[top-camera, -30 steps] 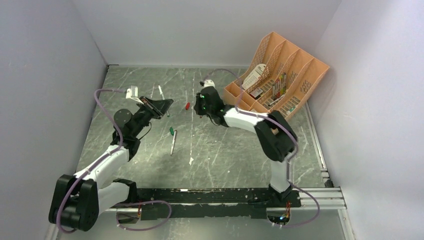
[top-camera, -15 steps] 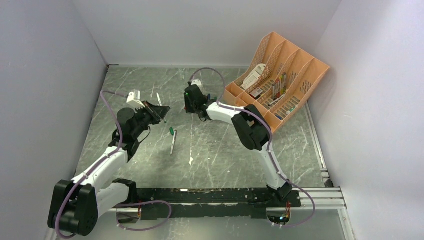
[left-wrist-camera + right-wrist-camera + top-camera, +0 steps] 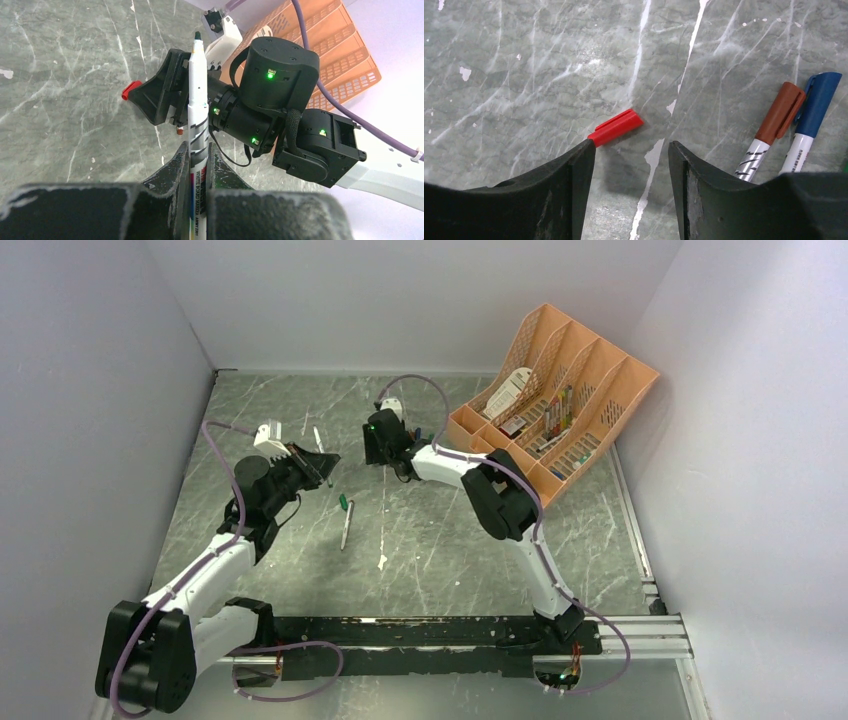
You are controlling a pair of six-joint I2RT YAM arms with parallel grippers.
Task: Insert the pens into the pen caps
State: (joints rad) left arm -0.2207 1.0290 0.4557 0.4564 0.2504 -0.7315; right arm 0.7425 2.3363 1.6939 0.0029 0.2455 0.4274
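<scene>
My left gripper (image 3: 198,150) is shut on a white pen (image 3: 197,95) whose uncapped dark tip points up toward the right gripper. A red pen cap (image 3: 616,127) lies flat on the table. My right gripper (image 3: 630,150) hovers open just over the cap, which lies just beyond its left fingertip, nothing between its jaws. In the left wrist view the red cap (image 3: 131,90) shows beside the right gripper's fingers (image 3: 156,97). From above, the right gripper (image 3: 376,452) hides the cap. A green cap (image 3: 343,502) and another pen (image 3: 346,528) lie mid-table.
Two capped pens, one brown-capped (image 3: 776,117) and one blue-capped (image 3: 814,107), lie right of the right gripper. The orange organiser (image 3: 590,390) with bunched pens stands at the back right. White walls close in the table's left, back and right sides.
The right arm swung left over the red cap and its jaws opened. The left gripper sank slightly, still holding the pen.
</scene>
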